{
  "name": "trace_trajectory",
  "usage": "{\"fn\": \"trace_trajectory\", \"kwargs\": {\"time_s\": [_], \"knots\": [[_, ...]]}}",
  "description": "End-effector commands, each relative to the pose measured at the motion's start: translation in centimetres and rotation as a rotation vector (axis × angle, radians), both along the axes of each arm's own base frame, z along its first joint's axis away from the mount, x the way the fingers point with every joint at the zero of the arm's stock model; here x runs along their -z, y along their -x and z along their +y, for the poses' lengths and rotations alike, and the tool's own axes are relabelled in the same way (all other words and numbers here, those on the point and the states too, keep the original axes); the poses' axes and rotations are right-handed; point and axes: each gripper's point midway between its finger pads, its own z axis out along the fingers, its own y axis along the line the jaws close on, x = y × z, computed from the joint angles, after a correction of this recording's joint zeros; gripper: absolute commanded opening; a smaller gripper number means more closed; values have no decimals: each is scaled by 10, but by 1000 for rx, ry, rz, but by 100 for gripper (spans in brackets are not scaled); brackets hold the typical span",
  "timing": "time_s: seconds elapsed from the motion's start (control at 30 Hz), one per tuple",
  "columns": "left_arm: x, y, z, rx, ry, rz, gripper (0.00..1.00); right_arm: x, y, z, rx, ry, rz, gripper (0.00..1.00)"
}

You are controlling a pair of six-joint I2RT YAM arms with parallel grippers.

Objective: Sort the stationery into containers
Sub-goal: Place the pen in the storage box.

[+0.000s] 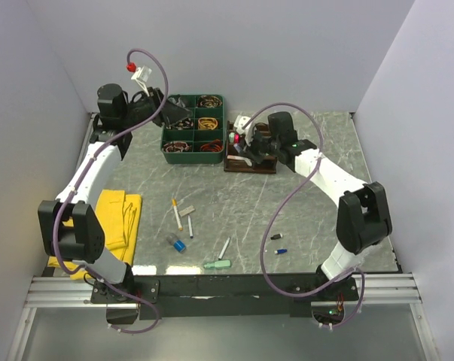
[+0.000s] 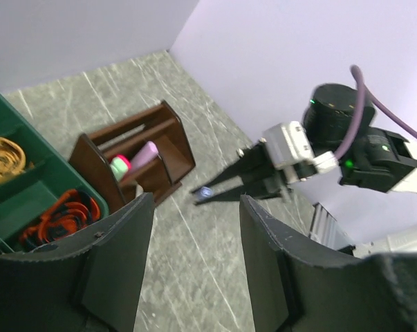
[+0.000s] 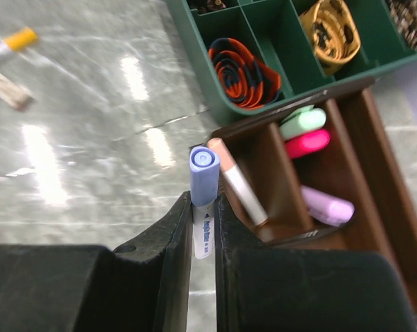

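While the left claw (image 2: pixel 194 211) gapes empty, the right claw (image 3: pixel 204 207) clamps a blue highlighter (image 3: pixel 204 176), print illegible.

A green divided tray (image 1: pixel 193 159) is sitting at the far side of the grey marbled worktop (image 1: pixel 302 203), left of centre. An orange-and-black coiled band (image 3: pixel 239 66) is lying in its near right cell, and a yellow coil (image 3: pixel 329 28) is lying in the cell just beyond. A rumpled yellow cloth (image 1: pixel 120 218) is lying at the near left.

The barrel of the blue-capped pen (image 3: pixel 204 176) is visible between the right fingers (image 3: pixel 170 249); the brown organiser (image 3: pixel 393 228) runs off-frame.
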Motion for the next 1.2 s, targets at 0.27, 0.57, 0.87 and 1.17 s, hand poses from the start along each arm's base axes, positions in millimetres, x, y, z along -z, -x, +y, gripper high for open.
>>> {"fn": "trace_trajectory", "kwargs": {"time_s": [0.27,0.57,0.87,1.17], "knots": [[11,12,1,16,-18,9,57,3,-59,21,-88,151,-306,0],[21,4,9,-2,-44,23,58,29,-70,20,-89,205,-300,6],[25,6,13,-5,-47,35,58,37,-64,16,-73,227,-263,25],[26,12,15,-5,-44,34,58,43,-60,16,-52,227,-219,34]]}}
